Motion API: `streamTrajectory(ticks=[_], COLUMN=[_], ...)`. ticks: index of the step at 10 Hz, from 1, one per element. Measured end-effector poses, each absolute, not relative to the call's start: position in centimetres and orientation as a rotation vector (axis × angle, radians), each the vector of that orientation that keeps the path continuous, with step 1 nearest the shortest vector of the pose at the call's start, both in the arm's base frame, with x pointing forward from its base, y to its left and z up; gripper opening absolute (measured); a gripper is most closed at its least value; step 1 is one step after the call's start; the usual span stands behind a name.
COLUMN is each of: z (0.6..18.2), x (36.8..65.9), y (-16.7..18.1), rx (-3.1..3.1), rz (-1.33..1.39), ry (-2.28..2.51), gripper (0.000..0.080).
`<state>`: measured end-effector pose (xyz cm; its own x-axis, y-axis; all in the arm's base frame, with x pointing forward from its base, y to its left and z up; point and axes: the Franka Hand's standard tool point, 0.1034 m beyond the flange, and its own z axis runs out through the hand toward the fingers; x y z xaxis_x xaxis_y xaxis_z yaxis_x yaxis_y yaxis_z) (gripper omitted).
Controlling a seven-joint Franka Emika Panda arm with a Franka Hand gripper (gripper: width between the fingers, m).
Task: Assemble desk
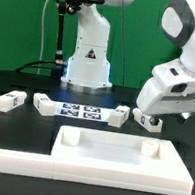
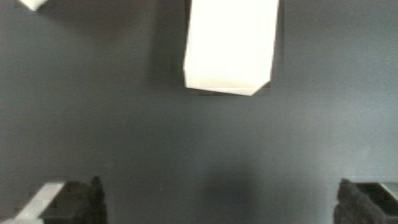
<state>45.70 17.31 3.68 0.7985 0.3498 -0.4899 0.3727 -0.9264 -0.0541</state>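
Note:
The desk top [image 1: 107,153] lies flat at the front of the black table, with small raised blocks on its rim. Two white legs [image 1: 9,100] [image 1: 44,103] lie at the exterior view's left of the marker board [image 1: 80,110], and two more legs lie at its right. My gripper [image 1: 149,119] hangs low over the table just right of those two legs. In the wrist view a white square leg [image 2: 231,45] lies on the dark table ahead of my gripper [image 2: 217,205]. Both dark fingertips [image 2: 64,202] stand far apart, open, with only bare table between them.
The robot's white base [image 1: 89,59] stands behind the marker board. Long white border bars [image 1: 13,144] run along the front and left of the table, beside the desk top. A corner of another white part [image 2: 34,4] shows at the edge of the wrist view.

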Motion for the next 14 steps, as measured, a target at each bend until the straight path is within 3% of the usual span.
streamTrajectory(ticks=[4, 8, 11, 14], z=[3.2, 2.9, 1.0, 0.7], x=[42.5, 42.9, 39.6, 39.4], y=[15.6, 15.9, 15.5, 15.4], rx=[2.785, 2.790, 2.686, 2.684], rz=[-1.124, -1.119, -1.283, -1.290], ry=[0.562, 0.562, 0.479, 0.483], gripper=[0.0649, 0.0649, 0.0649, 0.0627])
